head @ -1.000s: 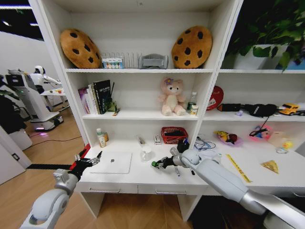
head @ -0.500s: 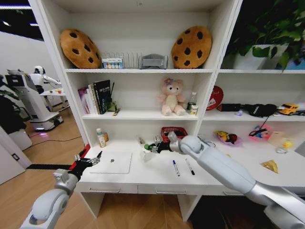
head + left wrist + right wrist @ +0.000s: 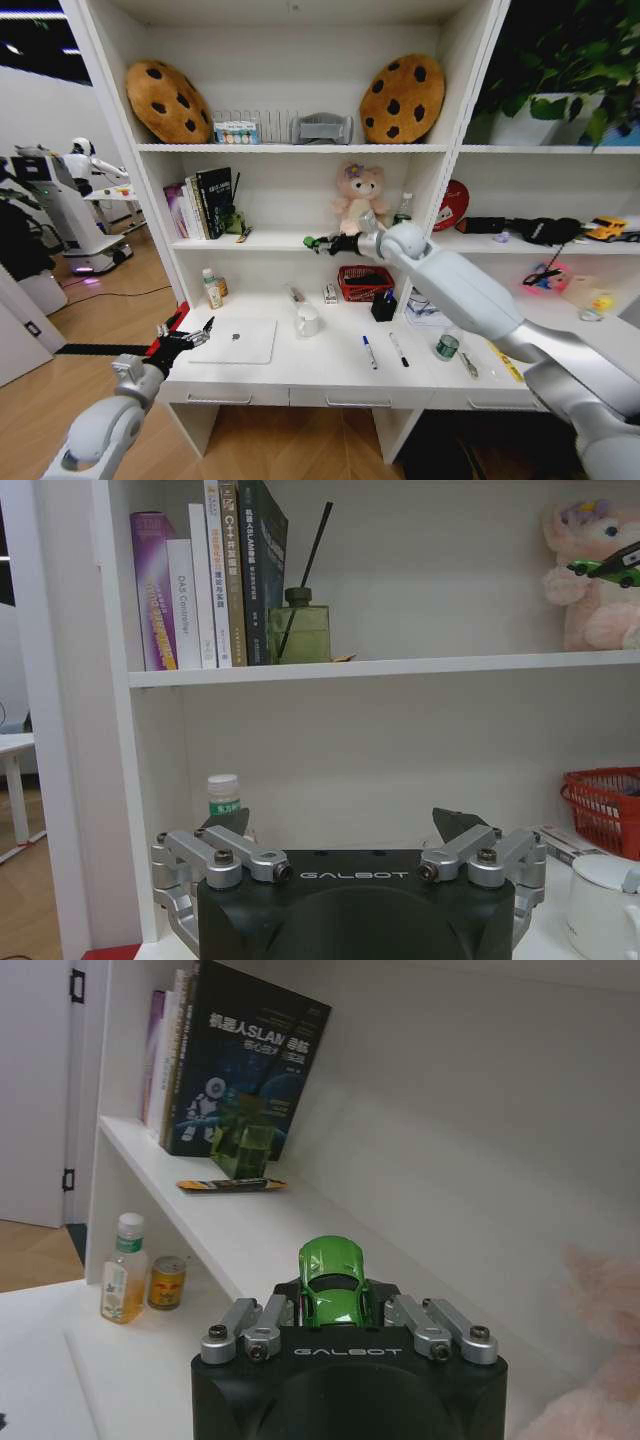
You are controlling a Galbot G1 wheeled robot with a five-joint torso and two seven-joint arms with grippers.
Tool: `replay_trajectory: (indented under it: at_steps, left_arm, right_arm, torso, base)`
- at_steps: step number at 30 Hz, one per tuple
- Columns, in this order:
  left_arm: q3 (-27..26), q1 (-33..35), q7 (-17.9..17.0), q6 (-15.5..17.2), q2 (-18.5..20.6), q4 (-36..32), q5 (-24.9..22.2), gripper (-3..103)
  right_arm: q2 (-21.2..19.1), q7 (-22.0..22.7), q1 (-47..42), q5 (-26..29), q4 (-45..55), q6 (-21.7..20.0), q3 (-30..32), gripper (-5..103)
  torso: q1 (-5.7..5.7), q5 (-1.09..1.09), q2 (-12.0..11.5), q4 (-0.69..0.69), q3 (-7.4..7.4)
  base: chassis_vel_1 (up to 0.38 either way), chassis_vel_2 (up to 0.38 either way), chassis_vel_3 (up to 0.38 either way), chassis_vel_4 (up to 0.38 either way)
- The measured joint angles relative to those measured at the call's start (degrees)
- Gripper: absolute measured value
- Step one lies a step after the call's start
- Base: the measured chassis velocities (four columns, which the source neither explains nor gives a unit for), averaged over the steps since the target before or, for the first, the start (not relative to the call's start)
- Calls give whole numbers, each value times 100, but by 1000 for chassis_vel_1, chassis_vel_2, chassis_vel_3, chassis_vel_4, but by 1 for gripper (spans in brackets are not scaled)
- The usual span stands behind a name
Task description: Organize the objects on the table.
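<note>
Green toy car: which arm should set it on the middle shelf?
Right. The right gripper already clamps the small green toy car beside that white shelf; the left gripper hangs open by the desk's left end.

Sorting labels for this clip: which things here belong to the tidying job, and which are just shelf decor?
Job: green toy car in right gripper; laptop; white mug; pens; small bottles.
Bystanders: cookie cushions; pink plush bear; books.

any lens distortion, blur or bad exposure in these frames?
Head view: wide-angle bowing of the shelf uprights; dark corners. Left wrist view: sharp on the books; green toy car cut off at the edge. Right wrist view: car crisp; pink plush bear blurred.
</note>
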Motion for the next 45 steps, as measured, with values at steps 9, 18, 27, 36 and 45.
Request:
replay_trajectory:
  at_steps: [9,18,27,36,45]
  left_arm:
    - [0,0,-6,0,0,1,0,100]
    - [0,0,-6,0,0,0,0,100]
    - [0,0,-6,0,0,0,0,100]
    - [0,0,-6,0,0,0,0,100]
    - [0,0,-6,0,0,1,0,100]
  right_arm:
    - [1256,-87,582,-428,-2131,517,-252,33]
    - [1552,-56,580,-470,-3106,730,-127,33]
    - [1604,137,357,-446,-3206,835,-13,33]
    - [1653,331,286,-719,-3291,1154,-19,59]
    - [1450,644,244,-549,-2510,954,-50,91]
  torso:
    - [1,0,0,4,0]
    - [0,1,0,-1,0]
    - [0,1,0,2,0]
    - [0,2,0,0,0]
    - [0,1,0,1,0]
  base:
    - [0,0,0,0]
    - [0,0,0,0]
    - [0,0,0,0]
    - [0,0,0,0]
    - [0,0,0,0]
